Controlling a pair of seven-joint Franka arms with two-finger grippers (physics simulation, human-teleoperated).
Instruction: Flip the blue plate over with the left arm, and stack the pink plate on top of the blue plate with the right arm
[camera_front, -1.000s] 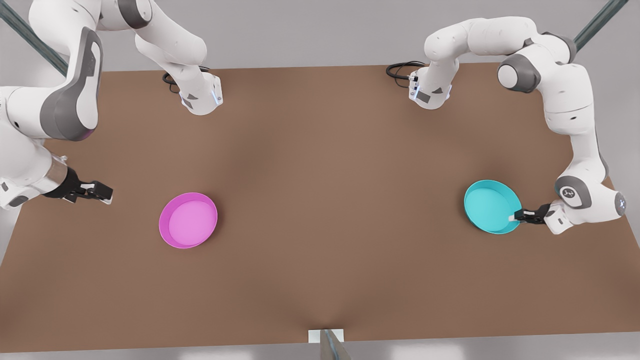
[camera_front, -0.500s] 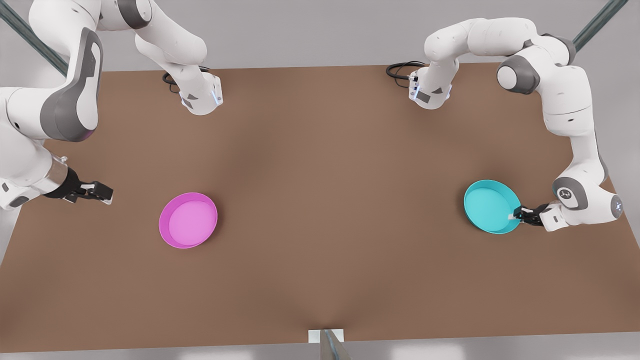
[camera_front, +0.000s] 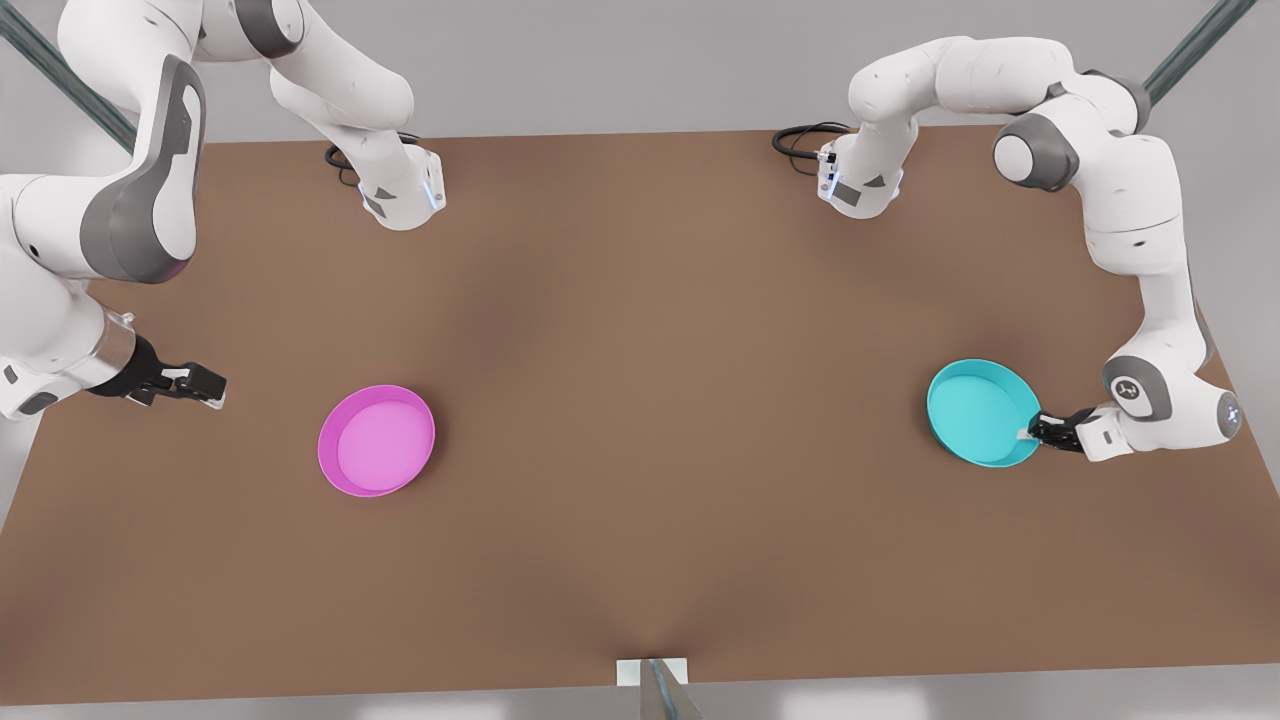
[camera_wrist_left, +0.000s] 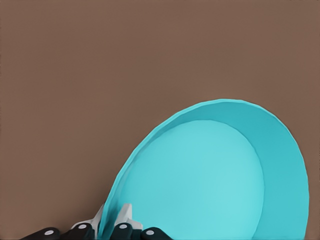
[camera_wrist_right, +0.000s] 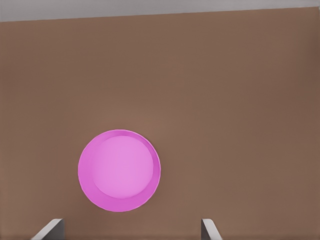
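Left end effector on the blue plate's rim, plate still mouth-up

The left end effector (camera_front: 1036, 432) is clamped on the rim of the blue plate (camera_front: 980, 412), at the edge toward the front view's right, so the dish lies inward from it across the table (camera_front: 640, 300); a flip would likely turn about that pinched edge. The right end effector (camera_front: 205, 384), fingers spread and empty, waits apart from the pink plate (camera_front: 376, 440), which lies mouth-up toward the front view's left.

brown table (camera_front: 640, 400), pink plate (camera_front: 376, 441), blue plate (camera_front: 980, 412) resting on it
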